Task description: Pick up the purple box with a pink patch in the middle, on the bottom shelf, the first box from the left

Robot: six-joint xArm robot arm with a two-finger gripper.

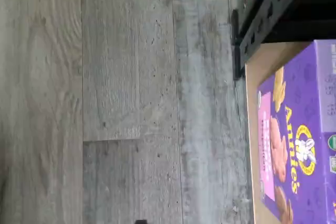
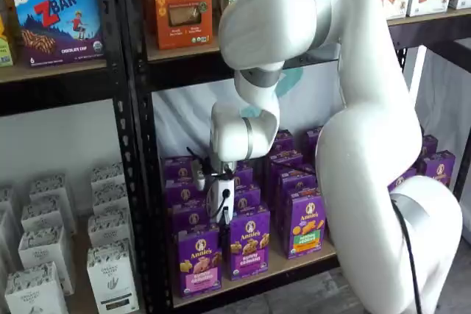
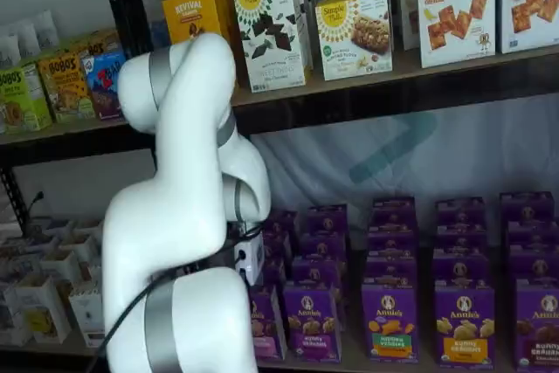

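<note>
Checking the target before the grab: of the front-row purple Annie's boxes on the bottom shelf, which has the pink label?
The purple box at the row's left end, below the gripper; its neighbours carry purple-blue and green-and-orange labels.

Purple box [image 2: 199,259], pink label band

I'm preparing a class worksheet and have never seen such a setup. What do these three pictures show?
The white jointed machine is a robot arm; at its end is a gripper, a two-fingered hand. Two pictures come from fixed cameras facing the shelves. The sideways one comes from a camera on the arm's wrist and shows grey floor and a shelf corner. Purple Annie's cartons stand on the bottom shelf. The gripper hangs open before them, holding nothing. The purple box with the pink band stands on that shelf.
</note>
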